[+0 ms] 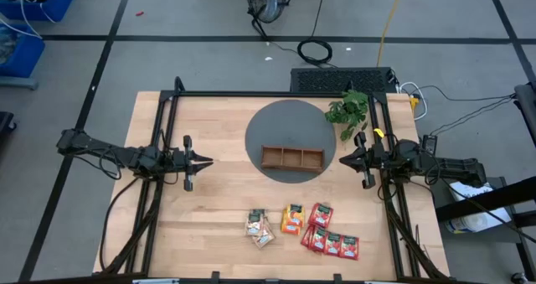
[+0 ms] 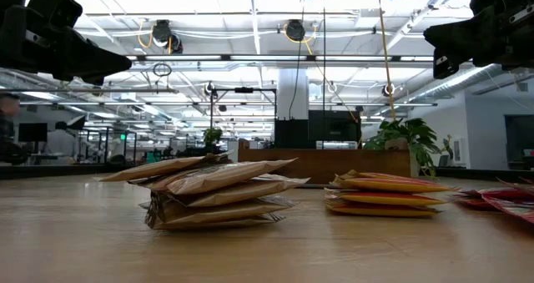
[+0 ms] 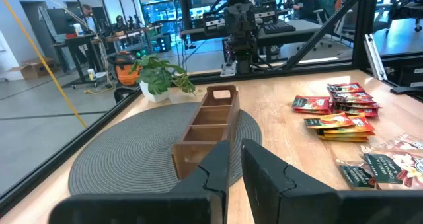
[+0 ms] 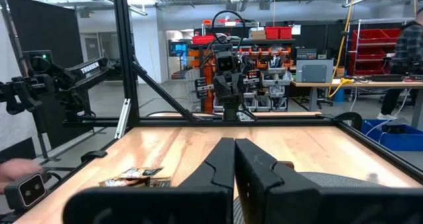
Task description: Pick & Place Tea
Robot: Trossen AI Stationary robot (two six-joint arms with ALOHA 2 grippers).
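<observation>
1. The tea sachets lie in loose, overlapping piles on the tabletop, on the near side of the wooden tray, well apart from it. The pale ones are farthest toward my left arm, the orange ones in the middle, the red ones toward my right arm. No sachet is in the tray yet, so I judge the task is not started.

2. The main risk: the sachets are thin and stacked, so if I close on one pile I may lift two together, or push the pile and scatter it.

3. A second risk: the tray has narrow compartments. A flat sachet released tilted may rest on a divider and not fall inside.

4. The plant stands just beside the tray on its far side, toward my right arm. A wide swing of that arm could brush the leaves.

5. My left hand is raised over the tabletop, well apart from the tray, pointing toward it. Its fingers look narrow, almost together, and hold nothing.

6. My right hand hangs just beside the tray's other end, pointing back at the left one. Its fingers seem nearly closed too, and empty, though its wrist view is not very clear.
</observation>
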